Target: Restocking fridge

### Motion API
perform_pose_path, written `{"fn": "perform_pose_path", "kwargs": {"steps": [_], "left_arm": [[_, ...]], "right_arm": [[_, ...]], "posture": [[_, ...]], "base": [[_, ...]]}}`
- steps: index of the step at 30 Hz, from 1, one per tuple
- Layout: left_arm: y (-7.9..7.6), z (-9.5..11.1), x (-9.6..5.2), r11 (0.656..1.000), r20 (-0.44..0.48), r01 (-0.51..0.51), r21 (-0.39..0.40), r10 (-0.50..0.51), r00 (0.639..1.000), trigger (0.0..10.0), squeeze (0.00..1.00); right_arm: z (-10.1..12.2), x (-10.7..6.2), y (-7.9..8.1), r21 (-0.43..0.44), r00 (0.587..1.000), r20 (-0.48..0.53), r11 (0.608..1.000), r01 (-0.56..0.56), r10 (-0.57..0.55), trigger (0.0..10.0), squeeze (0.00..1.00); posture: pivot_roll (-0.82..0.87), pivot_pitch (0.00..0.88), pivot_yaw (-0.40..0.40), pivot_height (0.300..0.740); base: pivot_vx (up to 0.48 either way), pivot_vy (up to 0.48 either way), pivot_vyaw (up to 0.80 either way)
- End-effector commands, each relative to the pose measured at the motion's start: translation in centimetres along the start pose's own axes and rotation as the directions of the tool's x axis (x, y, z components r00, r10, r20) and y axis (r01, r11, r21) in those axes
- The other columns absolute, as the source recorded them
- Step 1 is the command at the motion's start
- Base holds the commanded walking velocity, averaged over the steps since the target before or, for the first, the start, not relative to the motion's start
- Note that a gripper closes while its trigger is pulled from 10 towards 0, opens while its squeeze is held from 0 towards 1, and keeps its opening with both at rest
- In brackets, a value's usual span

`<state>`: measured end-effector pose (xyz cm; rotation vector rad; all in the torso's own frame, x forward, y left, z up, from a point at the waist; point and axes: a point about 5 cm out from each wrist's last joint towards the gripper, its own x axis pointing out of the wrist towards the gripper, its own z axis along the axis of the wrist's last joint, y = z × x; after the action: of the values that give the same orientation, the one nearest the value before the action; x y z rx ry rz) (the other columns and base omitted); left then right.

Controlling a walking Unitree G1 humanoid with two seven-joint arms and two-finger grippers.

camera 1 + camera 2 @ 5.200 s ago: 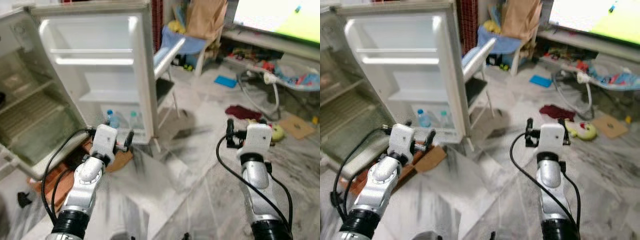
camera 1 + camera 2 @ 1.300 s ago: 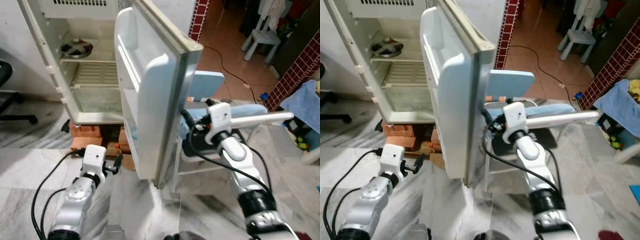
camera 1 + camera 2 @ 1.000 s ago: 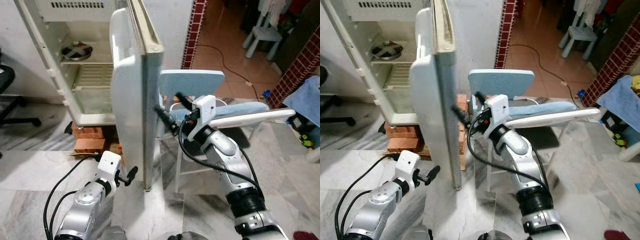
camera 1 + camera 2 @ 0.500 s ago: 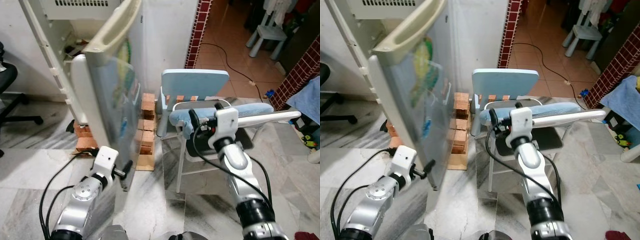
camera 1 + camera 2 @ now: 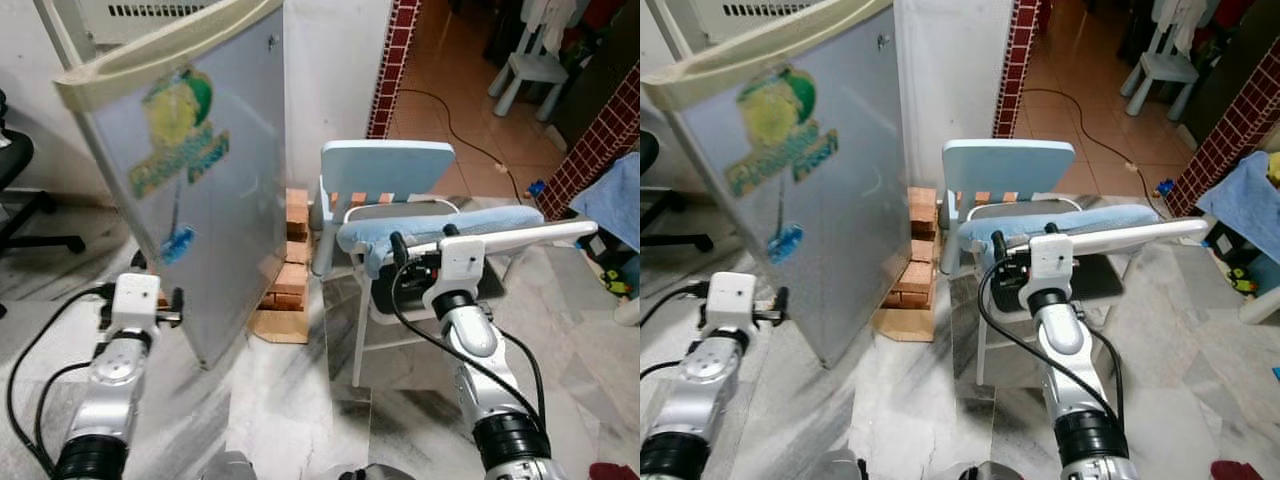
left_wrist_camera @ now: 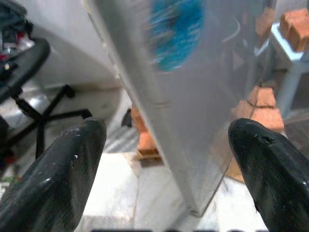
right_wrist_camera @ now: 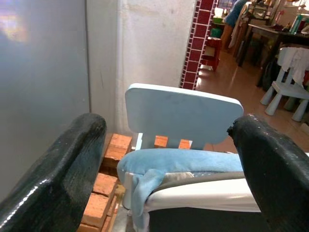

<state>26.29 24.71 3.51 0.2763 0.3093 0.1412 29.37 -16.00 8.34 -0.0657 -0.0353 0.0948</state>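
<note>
The grey fridge door (image 5: 205,190) with a lemon sticker (image 5: 178,135) stands ahead on the left, the left claw (image 6: 166,159) wide apart near its lower edge, and the right claw (image 7: 169,159), also wide, faces a pale blue chair (image 5: 385,180).

Even, bright indoor light, soft shadows on the marble floor (image 5: 300,400); head views sharp, with mild bending at the edges; fridge door (image 6: 193,96) beyond the left gripper (image 6: 166,159) motion-blurred; right wrist view clear; fingertips (image 7: 53,179) defocused.
</note>
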Motion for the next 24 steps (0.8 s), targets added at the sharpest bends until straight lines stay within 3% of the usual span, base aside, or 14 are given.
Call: {"fn": "perform_pose_path", "kwargs": {"steps": [1, 3, 7, 13, 18, 24], "left_arm": [[-0.5, 0.5, 0.2, 1.000, 0.030, 0.009, 0.014, -0.010, 0.999, 10.0, 0.00], [-2.5, 1.3, 0.1, 0.993, 0.090, 0.116, 0.018, -0.117, 0.989, 10.0, 0.00], [-3.7, 2.2, -0.2, 0.984, 0.129, 0.175, 0.024, -0.177, 0.976, 10.0, 0.00], [-3.5, 3.5, -0.2, 0.985, 0.172, 0.169, 0.036, -0.173, 0.970, 10.0, 0.00], [-3.2, 3.3, -0.3, 0.986, 0.169, 0.166, 0.026, -0.168, 0.971, 10.0, 0.00], [-4.7, 3.0, -0.4, 0.975, 0.152, 0.220, 0.020, -0.220, 0.964, 10.0, 0.00]], "right_arm": [[0.2, 0.1, -0.3, -0.001, 1.000, 0.003, 1.000, 0.020, -0.020, 10.0, 0.00], [0.0, 0.1, -0.3, 0.000, 1.000, -0.001, 1.000, 0.023, -0.023, 10.0, 0.00], [0.1, -0.1, -0.3, -0.003, 1.000, 0.004, 1.000, 0.029, -0.029, 10.0, 0.00], [0.0, -0.7, -0.8, -0.012, 0.999, 0.003, 0.999, 0.047, -0.047, 10.0, 0.00], [-0.5, -1.3, -1.1, -0.012, 0.997, -0.023, 0.998, 0.069, -0.069, 10.0, 0.00], [-0.6, -1.1, -1.2, -0.014, 0.996, -0.035, 0.996, 0.087, -0.088, 10.0, 0.00]], "posture": [[0.02, 0.000, -0.073, 0.740], [0.03, 0.000, -0.075, 0.740], [0.03, 0.000, -0.072, 0.740], [0.03, 0.000, -0.065, 0.740], [0.02, 0.008, -0.069, 0.740], [0.01, 0.004, -0.072, 0.740]], "base": [[0.000, 0.000, 0.00], [0.000, 0.146, -0.80], [0.000, 0.480, -0.80], [0.000, 0.480, -0.80], [0.000, 0.480, -0.80], [0.000, 0.474, -0.80]]}}
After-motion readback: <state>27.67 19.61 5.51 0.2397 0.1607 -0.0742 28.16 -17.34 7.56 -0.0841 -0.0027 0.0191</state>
